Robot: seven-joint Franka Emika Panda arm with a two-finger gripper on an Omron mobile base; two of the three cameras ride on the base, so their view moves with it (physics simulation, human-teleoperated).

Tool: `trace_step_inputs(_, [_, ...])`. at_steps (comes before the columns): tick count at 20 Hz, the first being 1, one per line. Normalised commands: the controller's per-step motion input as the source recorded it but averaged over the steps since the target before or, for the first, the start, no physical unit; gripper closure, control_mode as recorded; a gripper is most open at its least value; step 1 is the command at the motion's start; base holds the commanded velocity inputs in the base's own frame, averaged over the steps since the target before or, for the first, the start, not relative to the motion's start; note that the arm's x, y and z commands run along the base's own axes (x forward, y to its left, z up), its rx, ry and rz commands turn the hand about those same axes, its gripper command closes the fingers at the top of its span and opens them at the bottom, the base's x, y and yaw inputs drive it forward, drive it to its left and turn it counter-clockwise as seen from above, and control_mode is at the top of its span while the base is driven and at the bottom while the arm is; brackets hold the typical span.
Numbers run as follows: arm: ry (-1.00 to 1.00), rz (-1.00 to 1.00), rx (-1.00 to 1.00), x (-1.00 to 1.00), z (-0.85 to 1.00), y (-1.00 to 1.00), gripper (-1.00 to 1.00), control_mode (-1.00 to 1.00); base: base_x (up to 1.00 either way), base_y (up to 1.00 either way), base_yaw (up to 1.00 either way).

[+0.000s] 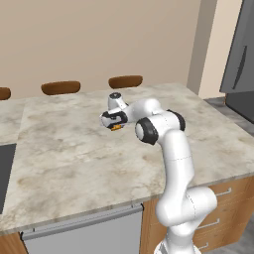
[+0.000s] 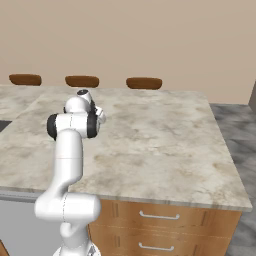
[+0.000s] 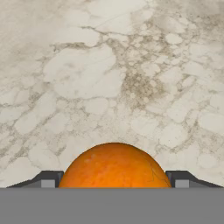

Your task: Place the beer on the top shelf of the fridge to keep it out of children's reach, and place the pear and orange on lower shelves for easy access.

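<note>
The orange [image 3: 114,168] is round and bright, and it sits between my two dark fingertips [image 3: 48,179] in the hand view, both of them pressed against its sides. My gripper [image 1: 115,126] is shut on it, just above the marble counter [image 1: 74,154] near its middle. A sliver of the orange [image 1: 116,128] shows under the hand in the left base view. The grey fridge [image 1: 240,59] with its dark vertical handle stands at the far right, beyond the counter. The beer, the pear and the fridge's shelves are out of view.
Three brown stool backs [image 1: 60,87] line the counter's far edge. A dark cooktop [image 1: 4,171] lies at the counter's left end. Wooden drawers [image 2: 160,217] and a grey appliance front [image 1: 84,233] run below the near edge. Grey floor lies between the counter and the fridge.
</note>
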Motion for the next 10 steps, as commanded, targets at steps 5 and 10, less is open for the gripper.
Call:
trace_step_inputs(5, [0.0, 0.0, 0.0, -0.97, 0.05, -0.25, 1.0, -1.0, 0.0, 0.0, 0.0])
trace_step_inputs(10, [-0.07, 0.0, 0.02, -1.0, 0.24, -0.59, 1.0, -1.0, 0.0, 0.0, 0.0])
